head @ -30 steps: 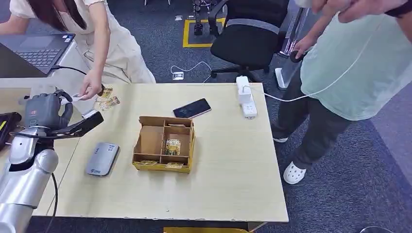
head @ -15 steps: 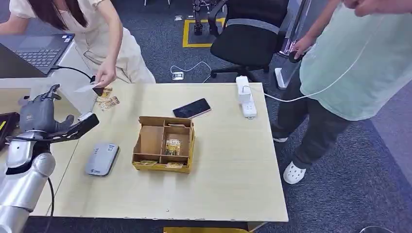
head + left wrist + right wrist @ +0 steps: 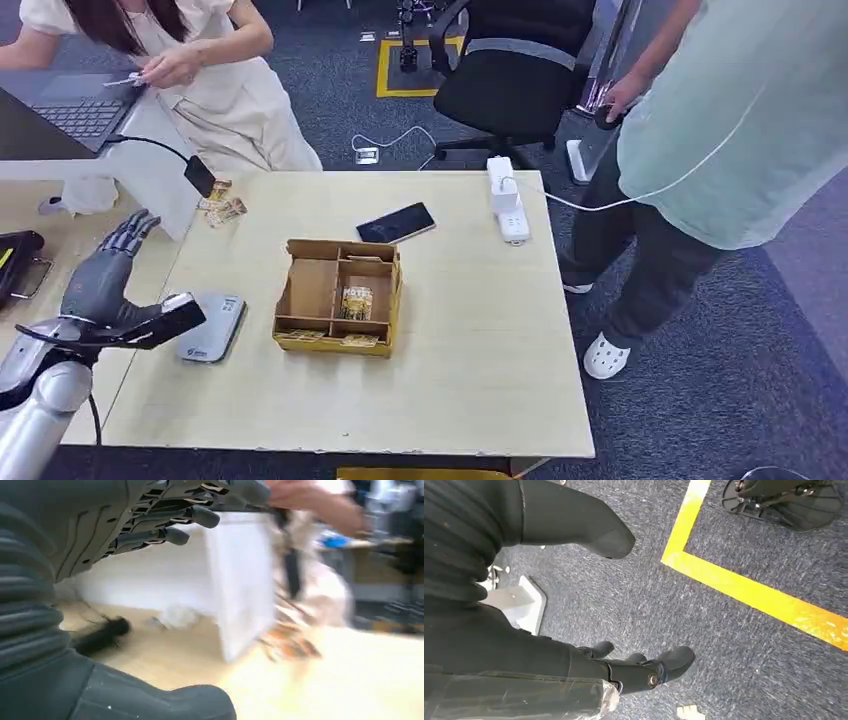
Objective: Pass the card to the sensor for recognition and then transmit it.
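A person at the far left holds a small white card (image 3: 125, 79) up over a laptop. My left hand (image 3: 108, 277) hovers over the table's left edge, fingers spread and nothing in it. Just right of its thumb lies the grey sensor (image 3: 211, 327). In the left wrist view the left hand's fingers (image 3: 170, 520) stretch out straight, with blurred loose cards (image 3: 290, 645) on the table beyond. My right hand (image 3: 644, 672) hangs over the carpet, thumb and fingers apart, holding nothing.
A cardboard divided box (image 3: 300, 290) with cards inside stands mid-table. Behind it lie a phone (image 3: 395, 223) and a white power strip (image 3: 507, 198). Loose cards (image 3: 224, 210) lie at the far left corner. A second person stands at the right; an office chair (image 3: 510, 75) is beyond.
The person drew the white card away from my left hand and up to the laptop. My left hand came down and nearer, and its fingers spread open.
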